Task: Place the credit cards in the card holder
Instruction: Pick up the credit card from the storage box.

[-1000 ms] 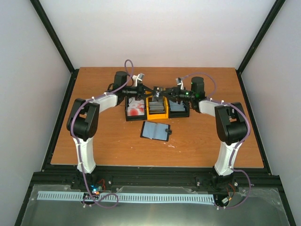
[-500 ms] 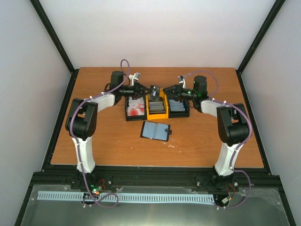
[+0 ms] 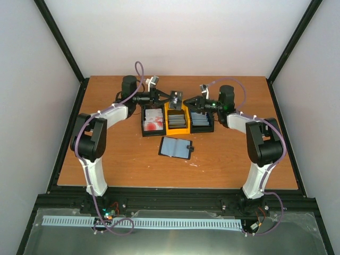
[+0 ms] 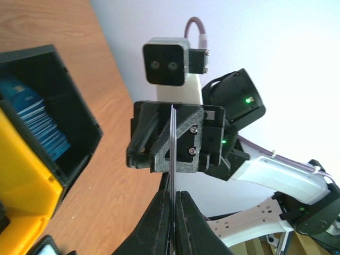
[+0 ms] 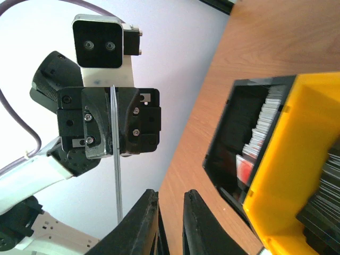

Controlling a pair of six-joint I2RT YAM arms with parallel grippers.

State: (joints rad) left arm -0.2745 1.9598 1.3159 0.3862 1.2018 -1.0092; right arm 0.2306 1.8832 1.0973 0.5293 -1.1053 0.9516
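Top view: your card holder [image 3: 175, 147] lies open on the table just in front of the bins [image 3: 177, 129], no card showing in it, so the filling is all ahead.

Left wrist: your left gripper [image 4: 172, 199] is clamped on one credit card [image 4: 172, 159], edge-on, up in the air.

Right wrist: your right gripper [image 5: 171, 195] stands slightly parted, empty, beside that card.

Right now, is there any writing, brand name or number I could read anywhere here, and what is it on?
No text can be read anywhere.
Blue cards: print blurred, unreadable.
White cards with red blotches: too small to read.
Card in the left tool: seen edge-on from the wrists, face showing only from above.
Card holder: no marking visible.
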